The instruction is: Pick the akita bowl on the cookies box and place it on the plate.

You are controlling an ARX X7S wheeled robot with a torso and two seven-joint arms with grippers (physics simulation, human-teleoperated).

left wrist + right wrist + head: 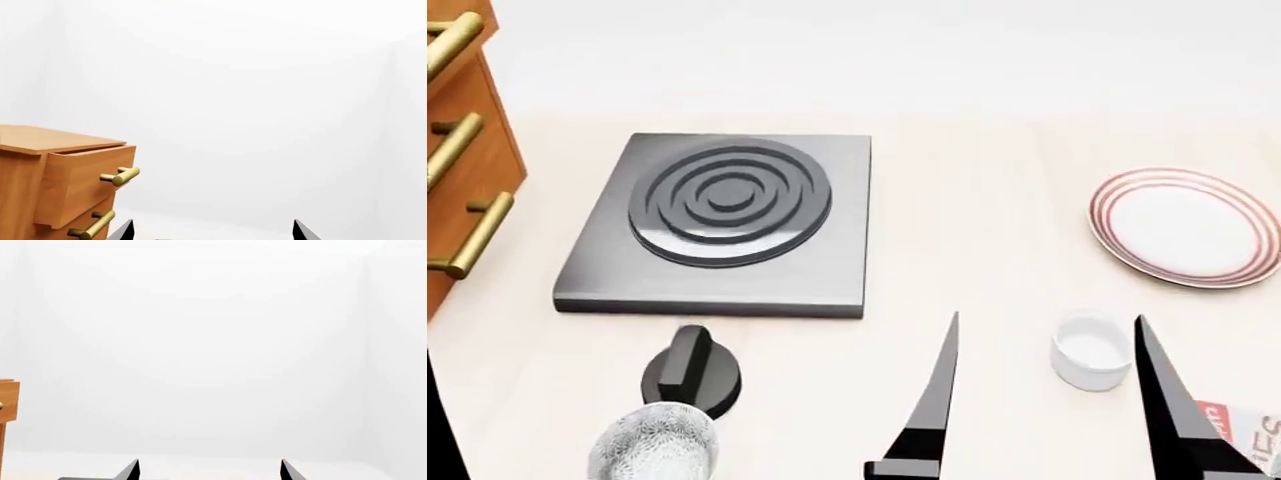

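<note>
Right pincer (1044, 400) hung spread, empty. Left pincer (212, 231) likewise spread. Cookies box (1244, 432) barely peeked at frame edge; bowl by knob, in view. Plate (1185, 226) far right. Judged bowl stiff, breakable; grip rim.

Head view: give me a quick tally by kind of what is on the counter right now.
Speckled bowl: 1
White cup: 1
Red-ringed plate: 1
Stove burner: 1
Black knob: 1
Cookies box, only a corner showing: 1
Total: 6
</note>
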